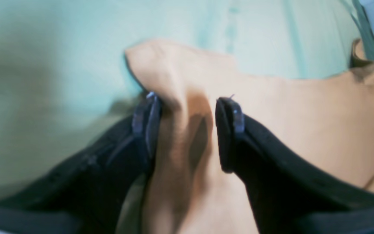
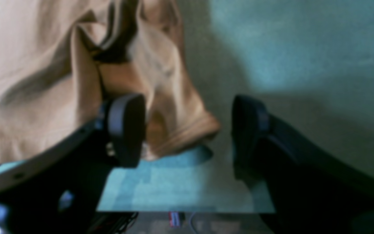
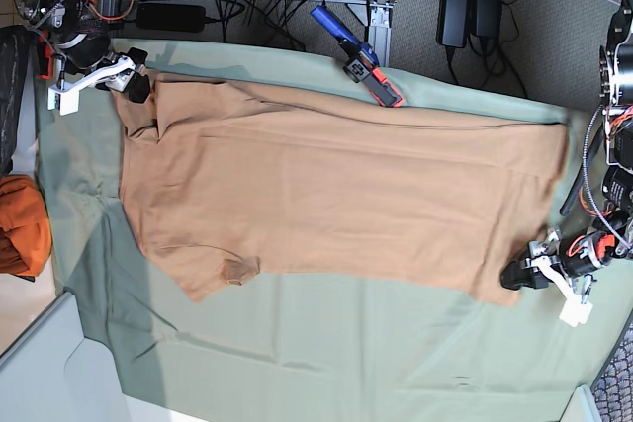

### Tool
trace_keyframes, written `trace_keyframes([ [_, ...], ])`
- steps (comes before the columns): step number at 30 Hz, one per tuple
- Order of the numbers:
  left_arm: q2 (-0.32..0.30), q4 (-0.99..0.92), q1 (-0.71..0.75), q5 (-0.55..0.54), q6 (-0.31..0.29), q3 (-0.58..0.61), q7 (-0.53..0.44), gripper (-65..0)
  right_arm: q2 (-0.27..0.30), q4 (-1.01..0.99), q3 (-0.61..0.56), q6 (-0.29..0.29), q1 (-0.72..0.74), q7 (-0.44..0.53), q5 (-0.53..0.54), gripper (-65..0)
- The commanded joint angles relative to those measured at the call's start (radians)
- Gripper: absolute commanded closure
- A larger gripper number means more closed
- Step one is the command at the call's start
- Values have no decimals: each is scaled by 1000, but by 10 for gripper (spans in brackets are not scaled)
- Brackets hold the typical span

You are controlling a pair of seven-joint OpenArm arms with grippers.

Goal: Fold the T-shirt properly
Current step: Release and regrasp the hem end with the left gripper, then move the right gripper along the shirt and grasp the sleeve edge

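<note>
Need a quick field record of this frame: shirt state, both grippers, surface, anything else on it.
garment: plain tan cotton T-shirt, partly folded, far long side turned in
surface: sage-green cloth under it
left gripper: open, fingers astride a raised fold of shirt
right gripper: open, bunched shirt edge between its fingers, no grip
other: blue and red tool at far edge; orange cloth bundle off to one side

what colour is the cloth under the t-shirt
Sage green cloth, clearest in the base view, beneath the tan T-shirt.
</note>
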Motion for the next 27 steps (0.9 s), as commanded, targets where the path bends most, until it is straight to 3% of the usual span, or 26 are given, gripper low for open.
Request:
trace_keyframes([
  [1,-9,29,-26,-40,-12,-2,13,-305,17,11,8,87,0,8,5,-424],
  [6,-7,69,-26,-87,-12,-2,53,-294,17,11,8,87,0,9,5,-424],
  [12,-7,75,-25,-84,-12,-2,48,-6,17,11,8,87,2,23,5,-424],
  [19,-7,75,-25,-83,-12,-2,44,0,17,12,16,87,27,18,5,-424],
  [27,-7,75,-25,-80,-12,-2,45,0,21,17,130,87,69,-1,19,-424],
])
